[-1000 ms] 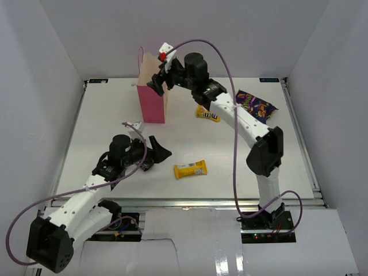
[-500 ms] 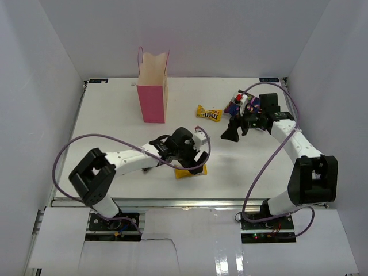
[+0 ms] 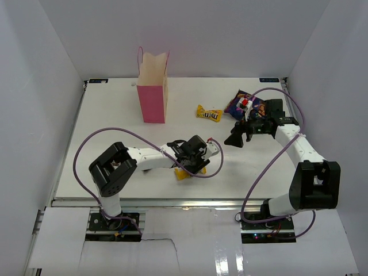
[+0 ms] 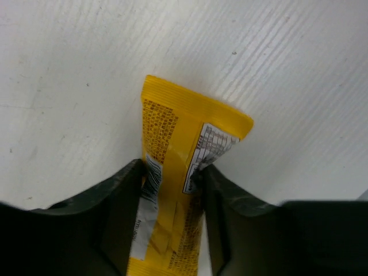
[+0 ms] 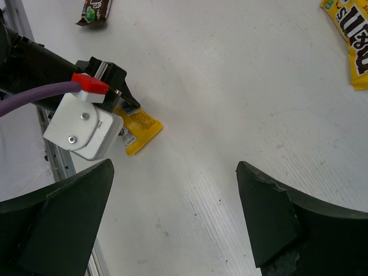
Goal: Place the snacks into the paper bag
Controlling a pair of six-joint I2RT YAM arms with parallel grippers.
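Note:
The pink paper bag (image 3: 152, 95) stands upright at the back left. Near the table's front, a yellow candy packet (image 3: 181, 173) (image 4: 190, 121) (image 5: 142, 128) lies on the table. My left gripper (image 3: 193, 167) (image 4: 171, 172) is down over it, with both jaws pressed against its long sides. A second yellow packet (image 3: 208, 114) (image 5: 351, 29) lies mid-table. The crinkly blue-purple snack bag (image 3: 238, 102) sits at the back right, partly hidden behind my right arm. My right gripper (image 3: 234, 137) (image 5: 174, 172) hovers open and holds nothing. A dark brown packet (image 5: 95, 11) lies partly hidden under the left arm.
The left arm (image 3: 149, 158) stretches low across the front of the table. White walls enclose the table on three sides. An aluminium rail (image 3: 172, 201) runs along the near edge.
My left arm swung right to the front yellow packet and its jaws closed in on it. My right arm left the paper bag and came to the right side of the table.

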